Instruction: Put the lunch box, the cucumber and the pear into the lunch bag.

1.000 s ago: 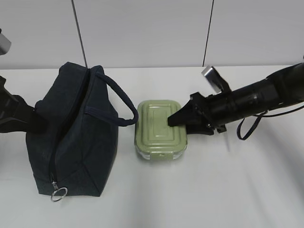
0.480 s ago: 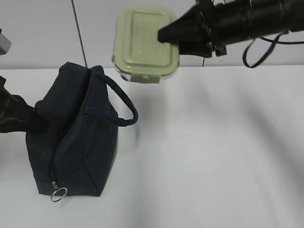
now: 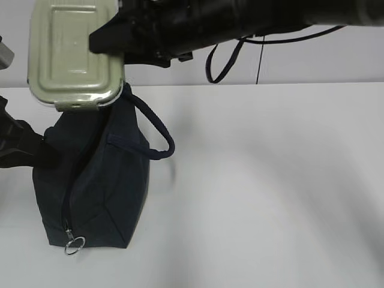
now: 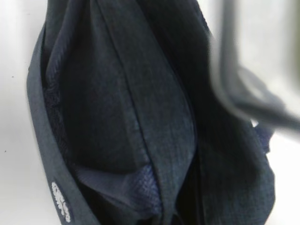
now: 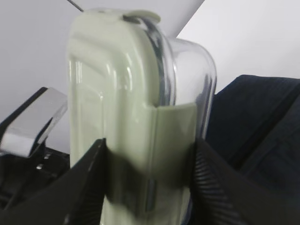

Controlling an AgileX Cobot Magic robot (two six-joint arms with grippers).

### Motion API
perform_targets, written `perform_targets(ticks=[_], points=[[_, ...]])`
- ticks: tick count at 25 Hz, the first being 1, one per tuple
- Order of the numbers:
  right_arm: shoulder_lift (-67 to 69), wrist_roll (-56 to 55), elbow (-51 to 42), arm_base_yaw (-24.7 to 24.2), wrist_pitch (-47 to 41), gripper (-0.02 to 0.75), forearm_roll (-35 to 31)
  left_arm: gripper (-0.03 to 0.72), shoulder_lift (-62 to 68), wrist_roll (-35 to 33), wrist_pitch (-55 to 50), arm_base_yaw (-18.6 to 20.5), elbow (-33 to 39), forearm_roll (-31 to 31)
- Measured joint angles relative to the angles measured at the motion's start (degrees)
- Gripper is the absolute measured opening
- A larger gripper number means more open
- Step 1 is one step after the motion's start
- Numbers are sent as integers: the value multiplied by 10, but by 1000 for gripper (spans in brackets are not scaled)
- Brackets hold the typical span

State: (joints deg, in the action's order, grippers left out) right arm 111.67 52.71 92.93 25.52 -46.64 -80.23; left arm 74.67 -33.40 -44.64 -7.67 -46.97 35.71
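A white table set against a pale panelled wall is seen with a dark navy lunch bag standing at its left side, the looped handle arched to the right and the metal ring pull hanging at the near end of the zipper. The lunch box is held in the air above the far end of the bag, its pale green lid turned toward the exterior camera. The right gripper is clamped across the box, one finger pressed on the lid and the other on the clear base, as shown in the right wrist view. The right arm is stretched across the top of the scene from the right. The left arm is seen at the bag's left side with its jaws pressed together, apparently pinching fabric, though the contact itself is hidden. No item can be seen inside the bag; the cucumber and the pear are not in view. The task is judged to be at its last placement, with only the lunch box left to be packed
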Motion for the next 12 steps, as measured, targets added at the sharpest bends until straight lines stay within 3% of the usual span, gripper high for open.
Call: perform_targets(ticks=[6, 12], points=[[43, 18, 2, 15, 25, 368, -4, 1, 0, 0, 0, 0, 0, -1], [54, -78, 9, 13, 23, 368, 136, 1, 3, 0, -1, 0, 0, -6]])
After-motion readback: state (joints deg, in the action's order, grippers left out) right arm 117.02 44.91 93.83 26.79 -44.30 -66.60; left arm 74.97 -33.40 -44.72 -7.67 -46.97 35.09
